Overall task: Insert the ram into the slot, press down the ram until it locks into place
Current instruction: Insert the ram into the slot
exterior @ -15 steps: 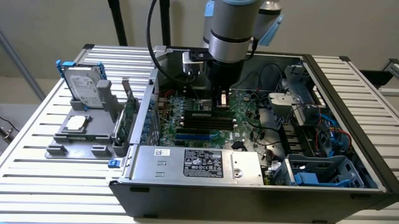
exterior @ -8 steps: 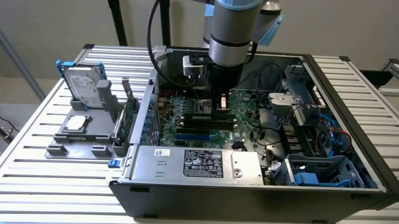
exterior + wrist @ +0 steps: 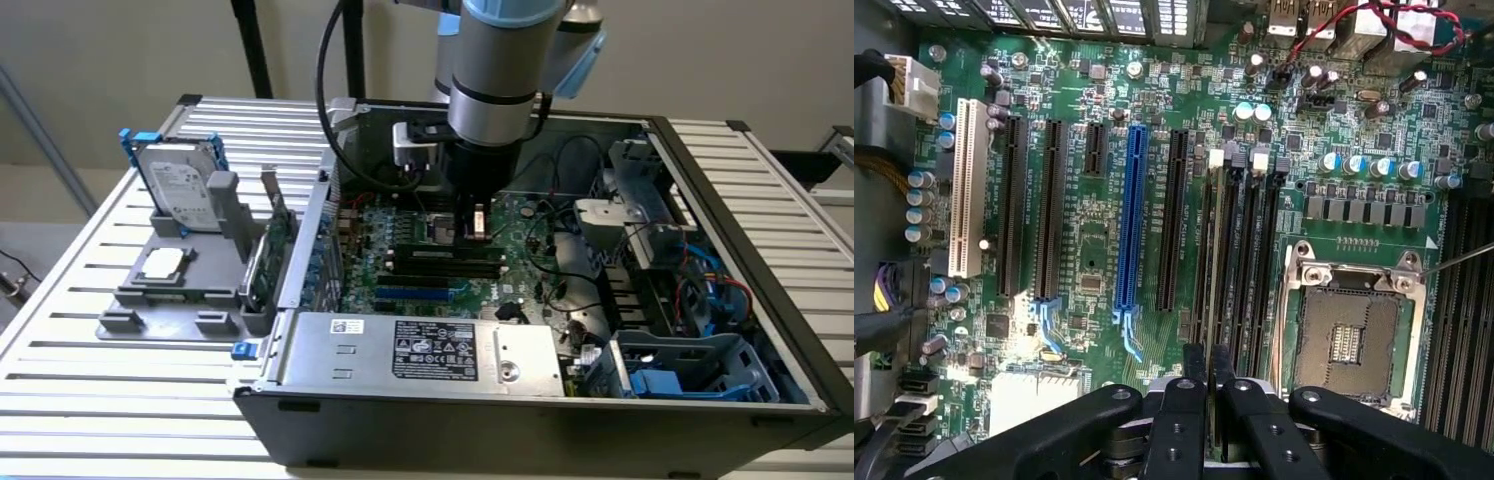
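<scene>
Four black plastic sockets (image 3: 1252,250) run parallel beside the metal-framed CPU socket (image 3: 1351,335). Your gripper (image 3: 1209,362), nearly closed on the thin ram, hovers over the slot (image 3: 1203,250) nearest the blue connector (image 3: 1131,215), where the ram (image 3: 1211,262) sits edge-on.

An open desktop computer case (image 3: 534,420) lies on its side on a slatted metal table (image 3: 80,400), its green motherboard (image 3: 400,285) facing up. A labelled silver power supply (image 3: 414,350) runs along the near wall, and a blue-and-grey drive cage (image 3: 681,365) sits toward the exterior view's right. A grey robot arm (image 3: 494,90) hangs straight down into the case, its gripper (image 3: 475,225) just above the motherboard and next to a row of long black memory slots (image 3: 441,258). On the table at the exterior view's left, a grey fixture (image 3: 160,295) holds a hard drive (image 3: 180,190) upright in a blue bracket and a flat square processor chip (image 3: 163,262).
</scene>
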`<state>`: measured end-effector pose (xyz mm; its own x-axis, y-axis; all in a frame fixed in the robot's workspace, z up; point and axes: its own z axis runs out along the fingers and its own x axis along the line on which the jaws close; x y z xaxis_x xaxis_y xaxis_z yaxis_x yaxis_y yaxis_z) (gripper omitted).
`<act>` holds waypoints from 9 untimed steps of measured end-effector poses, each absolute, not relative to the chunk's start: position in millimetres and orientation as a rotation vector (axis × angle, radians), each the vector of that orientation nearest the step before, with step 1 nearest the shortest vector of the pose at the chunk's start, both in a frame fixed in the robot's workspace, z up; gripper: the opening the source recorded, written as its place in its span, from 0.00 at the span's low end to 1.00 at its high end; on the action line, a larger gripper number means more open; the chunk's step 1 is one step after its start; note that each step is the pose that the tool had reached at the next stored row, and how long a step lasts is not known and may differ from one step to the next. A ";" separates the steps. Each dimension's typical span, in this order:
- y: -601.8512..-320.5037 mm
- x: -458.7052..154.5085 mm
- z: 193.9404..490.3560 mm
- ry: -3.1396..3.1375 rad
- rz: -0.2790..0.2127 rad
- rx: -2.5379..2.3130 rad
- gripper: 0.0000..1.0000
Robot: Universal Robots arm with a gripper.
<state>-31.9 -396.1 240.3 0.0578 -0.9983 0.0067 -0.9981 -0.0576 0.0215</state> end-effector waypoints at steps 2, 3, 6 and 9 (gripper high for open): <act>-396.1 -31.8 239.6 -2.144 -0.015 2.268 0.13; -396.1 -31.7 239.3 -2.145 -0.016 2.268 0.13; -396.1 -31.7 237.8 -2.147 -0.015 2.266 0.13; -396.1 -31.6 236.0 -2.151 -0.014 2.264 0.13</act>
